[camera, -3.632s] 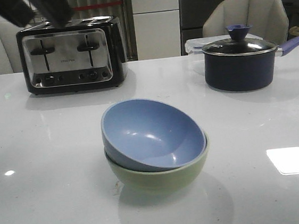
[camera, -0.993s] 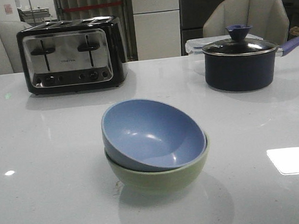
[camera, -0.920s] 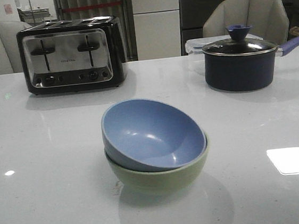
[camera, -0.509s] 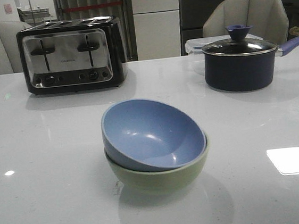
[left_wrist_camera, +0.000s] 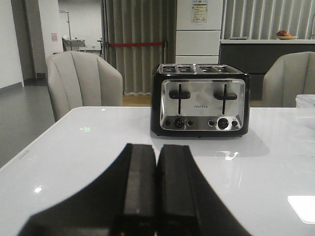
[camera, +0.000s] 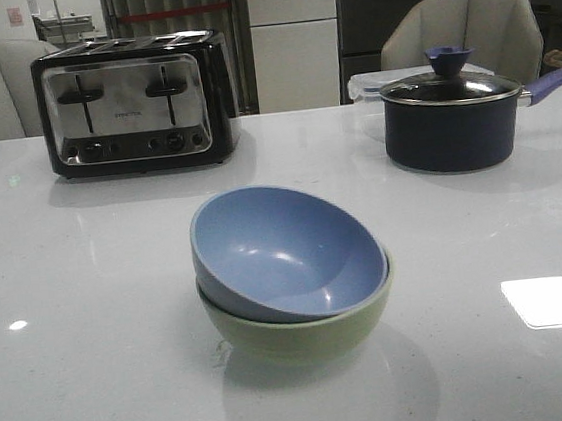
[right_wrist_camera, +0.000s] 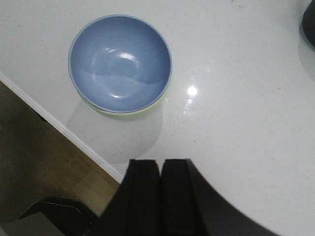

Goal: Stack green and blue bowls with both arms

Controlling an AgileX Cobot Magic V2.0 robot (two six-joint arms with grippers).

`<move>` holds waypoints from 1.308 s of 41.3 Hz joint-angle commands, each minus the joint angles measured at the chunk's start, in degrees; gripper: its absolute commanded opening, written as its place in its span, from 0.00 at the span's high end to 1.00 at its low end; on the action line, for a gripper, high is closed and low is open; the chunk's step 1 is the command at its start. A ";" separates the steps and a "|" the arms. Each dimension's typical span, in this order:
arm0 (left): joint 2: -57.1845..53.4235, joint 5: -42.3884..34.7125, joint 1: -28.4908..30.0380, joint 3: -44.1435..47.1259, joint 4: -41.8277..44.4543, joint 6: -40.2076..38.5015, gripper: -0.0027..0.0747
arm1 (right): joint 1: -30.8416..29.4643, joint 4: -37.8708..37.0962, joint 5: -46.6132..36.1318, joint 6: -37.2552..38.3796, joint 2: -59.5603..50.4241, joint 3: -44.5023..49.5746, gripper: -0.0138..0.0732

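Now blue bowl (camera: 285,250) tilted inside green bowl (camera: 304,331) near table edge (right_wrist_camera: 59,129), both arms' fingers (left_wrist_camera: 156,187) pressed together, empty.

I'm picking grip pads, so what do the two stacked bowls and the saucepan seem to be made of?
Blue bowl and green bowl: glossy with bright, sharp highlights, likely glazed ceramic or melamine; hard to tell which. Saucepan: dark coated metal body, probably enamel or nonstick, with a shiny metal rim.
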 commanded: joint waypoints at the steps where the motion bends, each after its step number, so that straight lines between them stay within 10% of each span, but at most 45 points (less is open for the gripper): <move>1: -1.28 -4.88 0.01 0.27 -0.56 0.17 0.85 | -0.05 -0.05 -3.62 -0.43 -0.22 -1.61 0.81; 23: -1.28 -4.88 -0.10 0.27 -0.56 0.17 0.85 | -7.20 0.29 -6.10 -0.43 -6.41 1.22 0.81; 41: -1.28 -4.88 -0.10 0.27 -0.56 0.17 0.85 | -25.50 0.43 -34.40 -0.43 -33.48 29.52 0.81; 54: -1.16 -4.88 -0.10 0.27 -0.56 0.17 0.85 | -26.79 0.69 -36.89 -0.43 -41.79 37.95 0.81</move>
